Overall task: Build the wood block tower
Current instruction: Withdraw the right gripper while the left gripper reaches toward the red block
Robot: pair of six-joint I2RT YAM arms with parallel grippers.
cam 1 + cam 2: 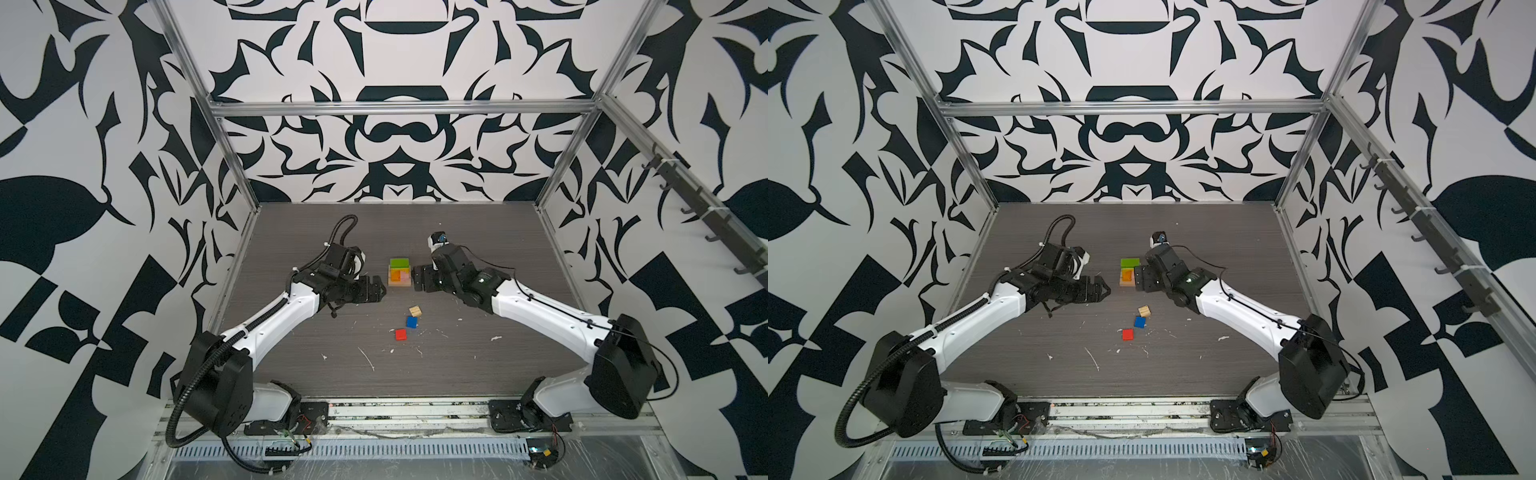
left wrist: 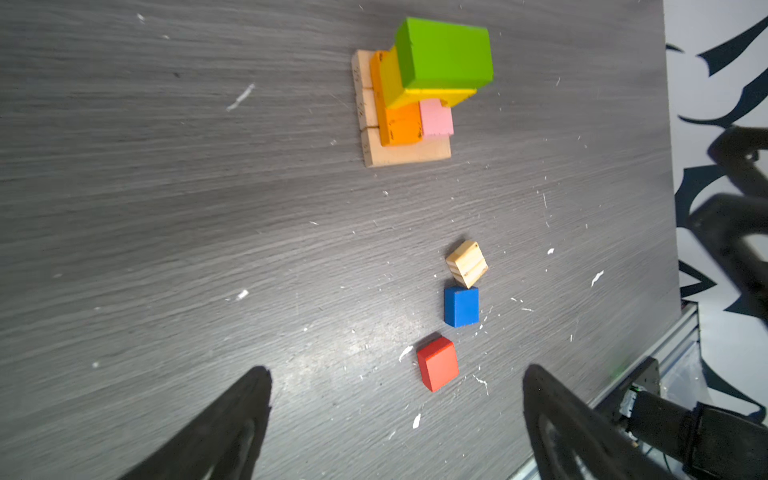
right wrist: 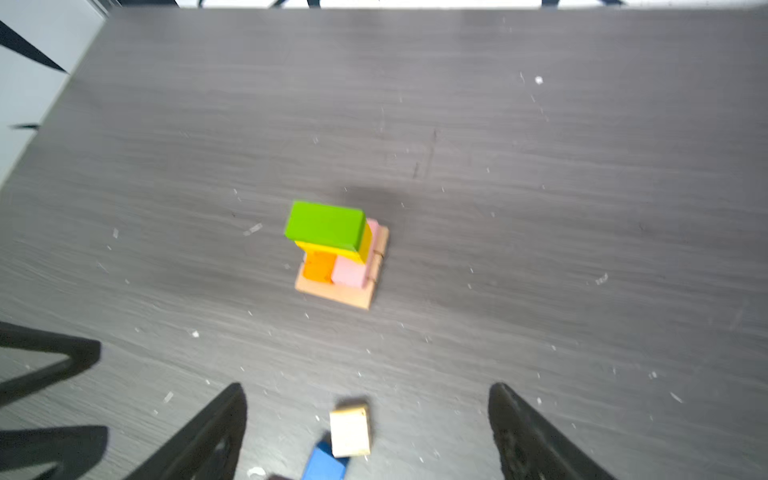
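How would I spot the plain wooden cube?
Find the colourful stacked block tower on the dark grey table. Just nearer the camera lie three loose blocks. The plain wooden cube is unpainted and nearest the tower; its neighbours are painted blue and red.
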